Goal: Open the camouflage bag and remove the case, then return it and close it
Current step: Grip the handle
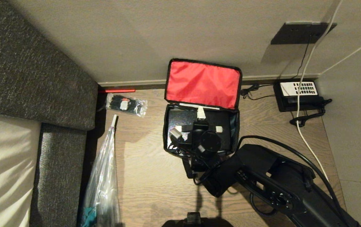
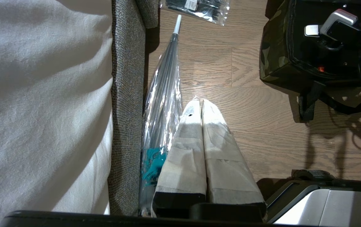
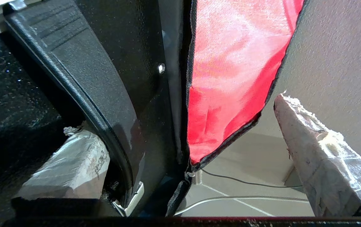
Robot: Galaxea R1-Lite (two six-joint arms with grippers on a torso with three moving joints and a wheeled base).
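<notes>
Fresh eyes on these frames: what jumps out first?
The bright red lining of the camouflage bag's open lid, propped against the wall. Below it, the right gripper reaches with open fingers into the bag, over the sparkly black rigid case. A folded clear plastic umbrella lies beside the grey sofa.

**Legible markings: none found**

No text, brand, number or sign can be read. The small white label on the clear plastic packet of black items [image 1: 126,105], upper left of the head view, is too small to make out.
</notes>
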